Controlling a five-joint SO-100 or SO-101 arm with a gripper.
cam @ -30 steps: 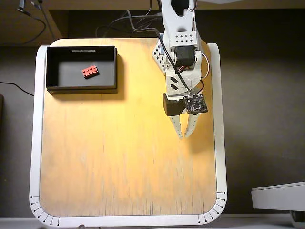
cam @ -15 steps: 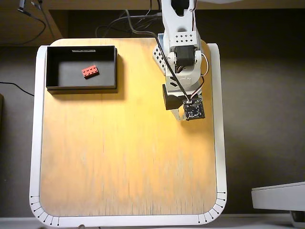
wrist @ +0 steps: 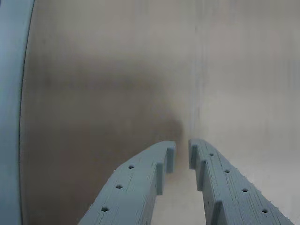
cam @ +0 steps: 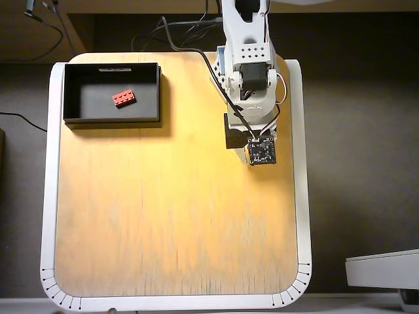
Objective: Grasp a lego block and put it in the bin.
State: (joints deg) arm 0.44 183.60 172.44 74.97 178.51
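Already the small red rectangular studded lego block (cam: 124, 98) lies inside the shallow black rectangular bin (cam: 67, 91) with its dark grey floor, a little right of the floor's middle and turned slightly askew, clear of all four walls in the overhead view. The bin sits at the upper-left corner of the pale wooden table with a white rim (cam: 163, 216), a small white label on its far wall.

Well apart from it, on the upper-right part of the table in the overhead view, stands the white arm (cam: 245, 59), folded steeply down so that its wrist circuit board hides the fingertips from above. The wrist view shows the pale grey two-finger gripper (wrist: 180, 154) pointing at bare wood, its fingers (wrist: 140, 183) nearly together with only a narrow slit between the tips and nothing held in that slit. A soft shadow lies on the wood just ahead of the tips. The block is far off to the left of the gripper in the overhead view, not near either finger.
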